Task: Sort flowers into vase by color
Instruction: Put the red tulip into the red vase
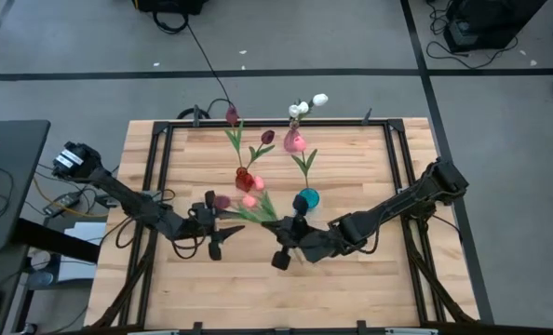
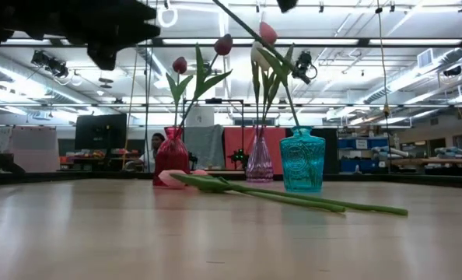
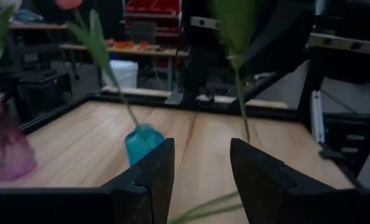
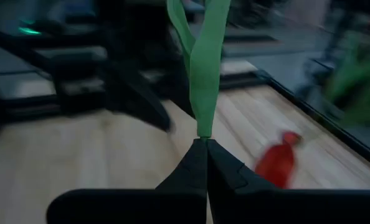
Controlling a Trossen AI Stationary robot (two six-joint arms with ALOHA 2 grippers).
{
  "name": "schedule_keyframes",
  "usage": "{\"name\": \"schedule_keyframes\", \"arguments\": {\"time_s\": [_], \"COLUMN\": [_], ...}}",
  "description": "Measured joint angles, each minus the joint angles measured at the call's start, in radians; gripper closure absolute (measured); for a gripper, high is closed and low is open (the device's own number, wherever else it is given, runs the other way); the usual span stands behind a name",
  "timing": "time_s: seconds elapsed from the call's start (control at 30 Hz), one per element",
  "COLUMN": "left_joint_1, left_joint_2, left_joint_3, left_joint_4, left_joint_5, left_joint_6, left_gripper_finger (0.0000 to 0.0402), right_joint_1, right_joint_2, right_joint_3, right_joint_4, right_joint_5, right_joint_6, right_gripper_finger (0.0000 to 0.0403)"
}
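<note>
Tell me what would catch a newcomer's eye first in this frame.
Three coloured glass vases stand near the table's middle: a red vase, a purple vase and a teal vase, all three holding upright tulips. The right gripper is shut on a green stem near the teal vase, and the left gripper hangs open above loose pink tulips.

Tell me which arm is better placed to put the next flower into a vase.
Right. The right gripper is shut on a flower stem, held at a slant close to the teal vase. The left gripper is open and holds nothing, near the flowers lying on the table.
</note>
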Motion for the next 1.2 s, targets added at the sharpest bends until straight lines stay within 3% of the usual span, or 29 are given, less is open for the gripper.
{"name": "schedule_keyframes", "arguments": {"time_s": [0.17,0.37,0.63,0.73,0.9,1.2], "left_joint_1": [0.016,0.035,0.036,0.036,0.037,0.036], "left_joint_2": [0.087,0.166,0.228,0.229,0.229,0.229], "left_joint_3": [0.018,0.099,0.168,0.171,0.171,0.171], "left_joint_4": [0.167,0.176,0.174,0.171,0.163,0.154], "left_joint_5": [0.056,0.087,0.091,0.089,0.108,0.089], "left_joint_6": [0.071,0.1,0.153,0.154,0.18,0.182], "left_gripper_finger": [0.0241,0.0241,0.0247,0.0281,0.0387,0.0399], "right_joint_1": [-0.014,-0.036,-0.047,-0.047,-0.047,-0.028], "right_joint_2": [0.018,0.037,0.051,0.051,0.051,0.001], "right_joint_3": [-0.001,-0.001,-0.002,-0.002,-0.002,-0.001], "right_joint_4": [0.161,0.296,0.3,0.297,0.3,0.211], "right_joint_5": [-0.045,-0.091,-0.116,-0.112,-0.113,-0.139], "right_joint_6": [-0.136,-0.222,-0.231,-0.233,-0.23,-0.204], "right_gripper_finger": [0.0399,0.0399,0.0399,0.0398,0.0389,0.0337]}}
